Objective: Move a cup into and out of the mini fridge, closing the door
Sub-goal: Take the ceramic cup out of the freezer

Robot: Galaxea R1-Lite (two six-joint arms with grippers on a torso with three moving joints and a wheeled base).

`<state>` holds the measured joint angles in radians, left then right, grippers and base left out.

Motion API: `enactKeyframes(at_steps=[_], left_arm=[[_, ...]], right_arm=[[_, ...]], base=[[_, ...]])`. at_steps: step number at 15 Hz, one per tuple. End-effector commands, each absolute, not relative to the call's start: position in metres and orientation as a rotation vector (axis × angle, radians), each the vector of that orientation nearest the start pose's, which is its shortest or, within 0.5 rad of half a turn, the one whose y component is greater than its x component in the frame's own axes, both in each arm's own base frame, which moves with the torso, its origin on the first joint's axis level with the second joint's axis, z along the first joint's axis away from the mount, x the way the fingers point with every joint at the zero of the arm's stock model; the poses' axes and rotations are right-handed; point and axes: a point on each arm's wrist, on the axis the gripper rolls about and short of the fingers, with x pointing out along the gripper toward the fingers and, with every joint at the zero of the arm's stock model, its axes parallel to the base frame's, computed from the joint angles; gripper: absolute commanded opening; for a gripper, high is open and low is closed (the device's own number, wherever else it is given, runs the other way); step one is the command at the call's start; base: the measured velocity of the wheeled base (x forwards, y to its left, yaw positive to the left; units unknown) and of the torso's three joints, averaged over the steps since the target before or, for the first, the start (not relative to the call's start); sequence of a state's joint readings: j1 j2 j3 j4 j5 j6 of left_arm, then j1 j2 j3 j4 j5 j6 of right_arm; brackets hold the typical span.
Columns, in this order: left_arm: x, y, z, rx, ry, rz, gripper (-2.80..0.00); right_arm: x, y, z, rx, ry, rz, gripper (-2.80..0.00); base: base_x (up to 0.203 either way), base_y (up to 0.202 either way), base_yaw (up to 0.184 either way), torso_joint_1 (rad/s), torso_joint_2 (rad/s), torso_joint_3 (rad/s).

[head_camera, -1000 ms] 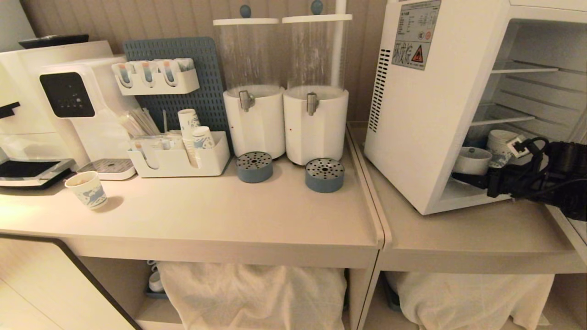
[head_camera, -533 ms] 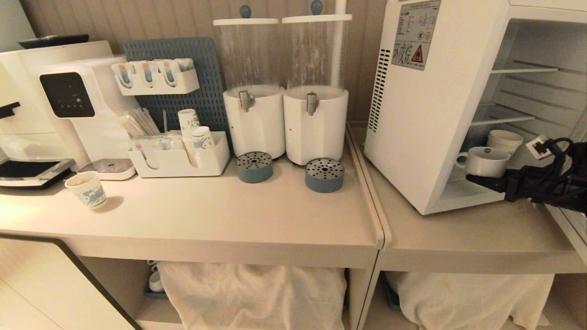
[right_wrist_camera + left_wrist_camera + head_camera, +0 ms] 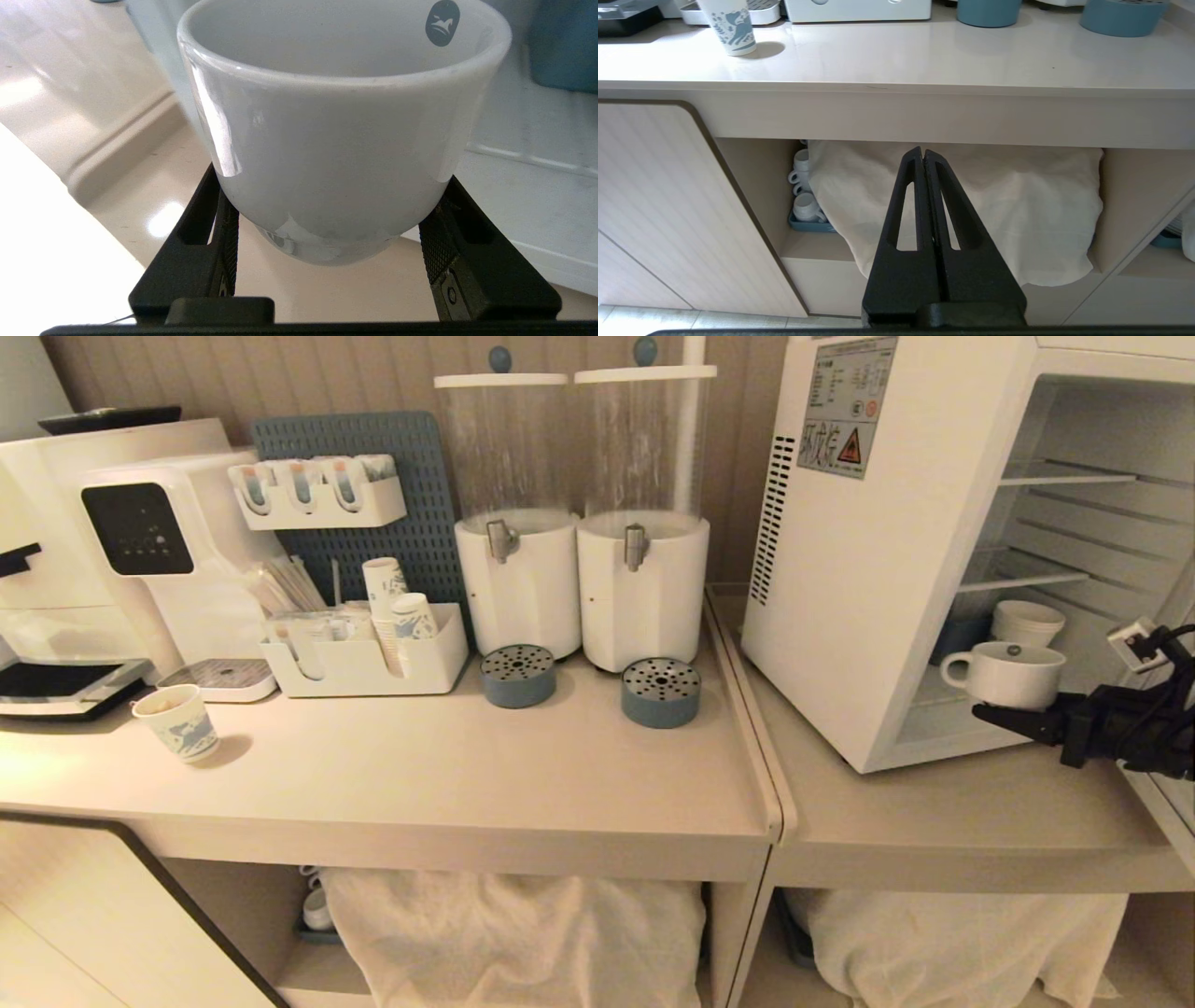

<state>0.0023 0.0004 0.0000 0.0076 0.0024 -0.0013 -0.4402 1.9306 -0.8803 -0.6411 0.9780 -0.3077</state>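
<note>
The squat white cup [image 3: 1008, 674], its loop handle pointing left, hangs at the open front of the mini fridge [image 3: 868, 569], just above the floor's front edge. My right gripper [image 3: 1004, 705] reaches in from the right and is shut on the cup's lower body. In the right wrist view both fingers [image 3: 224, 219] press the sides of the cup [image 3: 336, 116], whose bottom is off the surface. The door stands open; only a strip of it [image 3: 1162, 812] shows at the far right. My left gripper [image 3: 923, 151] is shut and empty, parked below the counter edge.
A second white cup [image 3: 1027, 621] and a blue object [image 3: 957, 635] sit deeper in the fridge under wire shelves. Two white drink dispensers [image 3: 579, 579], a cup organiser [image 3: 364, 658], a coffee machine [image 3: 140, 541] and a patterned paper cup [image 3: 177, 721] stand on the left counter.
My right gripper has moved the cup a little outward and slightly up, at the front opening of the fridge.
</note>
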Motion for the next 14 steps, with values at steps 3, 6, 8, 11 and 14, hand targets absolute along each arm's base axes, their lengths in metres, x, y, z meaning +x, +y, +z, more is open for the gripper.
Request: enactKeyframes(at_steps=[3, 6, 8, 11, 14], left_arm=[[-0.023, 0.0, 0.075, -0.002, 0.008, 0.006, -2.8], [-0.023, 0.0, 0.074, -0.002, 0.008, 0.007, -2.8], [-0.023, 0.0, 0.074, -0.002, 0.009, 0.006, -2.8], [-0.023, 0.0, 0.074, -0.002, 0.009, 0.006, -2.8], [-0.023, 0.0, 0.074, -0.002, 0.009, 0.006, -2.8]], right_arm=[[0.311, -0.121, 0.136, -0.044, 0.236, 0.533, -2.8], [0.312, -0.116, 0.132, -0.037, 0.268, 0.483, -2.8], [0.311, -0.114, 0.132, -0.026, 0.278, 0.471, -2.8], [0.312, -0.108, 0.135, -0.015, 0.286, 0.423, -2.8], [0.315, -0.098, 0.143, 0.009, 0.242, 0.348, -2.8]], base=[[0.0, 0.0, 0.0, 0.0, 0.0, 0.0], [0.0, 0.0, 0.0, 0.0, 0.0, 0.0], [0.0, 0.0, 0.0, 0.0, 0.0, 0.0], [0.0, 0.0, 0.0, 0.0, 0.0, 0.0], [0.0, 0.0, 0.0, 0.0, 0.0, 0.0]])
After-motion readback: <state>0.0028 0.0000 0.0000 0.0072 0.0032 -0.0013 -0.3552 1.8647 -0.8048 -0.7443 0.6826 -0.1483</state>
